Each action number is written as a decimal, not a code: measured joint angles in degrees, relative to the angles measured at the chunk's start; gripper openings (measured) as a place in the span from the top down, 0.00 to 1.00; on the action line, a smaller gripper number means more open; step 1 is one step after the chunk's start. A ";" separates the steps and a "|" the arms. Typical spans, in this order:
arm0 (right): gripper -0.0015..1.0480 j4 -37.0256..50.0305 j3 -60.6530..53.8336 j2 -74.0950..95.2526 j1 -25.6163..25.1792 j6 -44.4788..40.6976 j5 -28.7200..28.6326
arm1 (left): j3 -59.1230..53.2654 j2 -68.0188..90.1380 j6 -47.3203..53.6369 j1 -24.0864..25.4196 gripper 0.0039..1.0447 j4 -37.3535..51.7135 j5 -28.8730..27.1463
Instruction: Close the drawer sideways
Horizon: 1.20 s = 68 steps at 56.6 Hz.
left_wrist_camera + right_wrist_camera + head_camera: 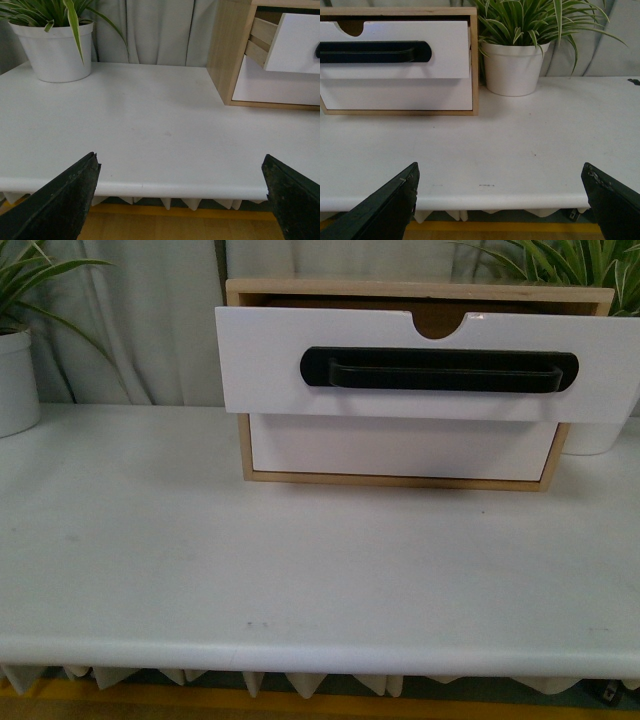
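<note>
The drawer (260, 360) stands pulled out of the top of the wood cabinet (400, 481), well ahead of both pairs of fingers, its black handle (438, 370) facing them. A plain white front (400, 447) sits below it. One potted plant (52, 50) stands well left of the cabinet and another (512, 67) just beside its right. Bare table (300, 560) lies between. The left gripper (180, 161) and right gripper (500, 170) hang over the table's near edge, spread wide and holding nothing.

Bright, even light, soft shadows, sharp
</note>
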 joint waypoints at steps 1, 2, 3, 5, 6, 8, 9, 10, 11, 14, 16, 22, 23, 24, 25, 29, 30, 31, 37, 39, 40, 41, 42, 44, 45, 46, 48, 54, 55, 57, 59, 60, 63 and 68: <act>0.09 0.00 0.00 0.00 0.00 0.02 0.00 | 0.00 0.00 0.00 0.00 0.06 0.00 0.00; 0.09 0.00 0.00 0.00 0.00 0.02 0.00 | 0.00 0.00 0.00 0.00 0.06 0.00 0.00; 0.09 0.00 0.00 0.00 0.00 0.02 0.00 | 0.00 0.00 0.00 0.00 0.06 0.00 0.00; 0.09 0.00 0.00 0.00 0.00 0.00 0.00 | 0.00 0.00 0.00 0.00 0.06 0.00 0.00; 0.09 0.00 0.00 0.00 0.00 0.00 0.00 | 0.00 0.00 0.00 0.00 0.06 0.00 0.00; 0.09 0.00 0.00 0.00 0.00 0.00 0.00 | 0.00 0.00 0.00 0.00 0.06 0.00 0.00; 0.09 0.00 0.00 0.00 0.00 0.00 0.00 | 0.00 0.00 0.00 0.00 0.06 0.00 0.00; 0.09 0.00 0.00 0.00 0.00 0.02 0.00 | 0.00 0.00 0.00 0.00 0.06 0.00 0.00; 0.09 0.00 0.00 0.00 0.00 0.00 0.00 | 0.00 0.00 0.00 0.00 0.06 0.00 0.00; 0.09 0.00 0.00 0.00 0.00 0.00 0.00 | 0.00 0.00 0.00 0.00 0.06 0.00 0.00; 0.09 0.00 0.00 0.00 0.00 0.00 0.00 | 0.00 0.00 0.00 0.00 0.06 0.00 0.02; 0.09 0.00 0.00 0.00 0.00 0.00 0.00 | 0.00 0.00 0.00 0.00 0.06 0.00 0.00; 0.09 0.00 0.00 0.00 0.00 0.00 0.00 | 0.00 0.00 0.00 0.00 0.06 0.00 0.00; 0.09 0.00 0.00 0.00 0.00 0.00 0.00 | 0.00 0.00 0.00 0.00 0.06 0.00 0.02; 0.09 0.00 0.00 0.00 0.00 0.02 0.00 | 0.00 0.00 0.00 0.00 0.06 0.00 0.00; 0.09 0.00 0.00 0.00 0.00 0.00 0.00 | 0.00 0.00 0.00 0.00 0.06 0.00 0.02; 0.09 0.00 0.00 0.00 0.00 0.00 0.00 | 0.00 0.00 0.00 0.00 0.06 0.00 0.00; 0.09 0.00 0.00 0.00 0.00 0.00 0.00 | 0.00 0.00 0.00 0.00 0.06 0.00 0.02; 0.09 0.00 0.00 0.00 0.00 0.00 0.00 | 0.00 0.00 0.00 0.00 0.06 0.00 0.00; 0.09 0.00 0.00 0.00 0.00 0.00 0.00 | 0.00 0.00 0.00 0.00 0.06 0.00 0.00; 0.09 0.00 0.00 0.00 0.00 0.00 0.00 | 0.00 0.00 0.00 0.00 0.06 0.00 0.00; 0.09 0.00 0.00 0.00 0.00 0.02 0.00 | 0.00 0.00 0.00 0.00 0.06 0.00 0.00; 0.09 0.00 0.00 0.00 0.00 0.00 0.00 | 0.00 0.00 0.00 0.00 0.06 0.00 0.00; 0.09 0.00 0.00 0.00 0.00 0.00 0.00 | 0.00 0.00 0.00 0.00 0.06 0.00 0.02; 0.09 0.00 0.00 0.00 0.00 0.00 0.00 | 0.00 0.00 0.00 0.00 0.06 0.00 0.00; 0.09 0.00 0.00 0.00 0.00 0.02 0.00 | 0.00 0.00 0.00 0.00 0.06 0.00 0.00; 0.09 0.00 0.00 0.00 0.00 0.02 0.00 | 0.00 0.00 0.00 0.00 0.06 0.00 0.00; 0.09 0.00 0.00 0.00 0.00 0.00 0.00 | 0.00 0.00 0.00 0.00 0.06 0.00 0.00; 0.09 0.00 0.00 0.00 0.00 0.02 0.00 | 0.00 0.00 0.00 0.00 0.06 0.00 0.00; 0.09 0.00 0.00 0.00 0.00 0.00 0.00 | 0.00 0.00 0.00 0.00 0.06 0.00 0.00; 0.09 0.00 0.00 0.00 0.00 0.02 0.00 | 0.00 0.00 0.00 0.00 0.06 0.00 0.00; 0.09 0.00 0.00 0.00 0.00 0.02 0.00 | 0.00 0.00 0.00 0.00 0.06 0.00 0.00; 0.09 0.00 0.00 0.00 0.00 0.02 0.00 | 0.00 0.00 0.00 0.00 0.06 0.00 0.00; 0.09 0.00 0.00 0.00 0.00 0.02 0.00 | 0.00 0.00 0.00 0.00 0.06 0.00 0.00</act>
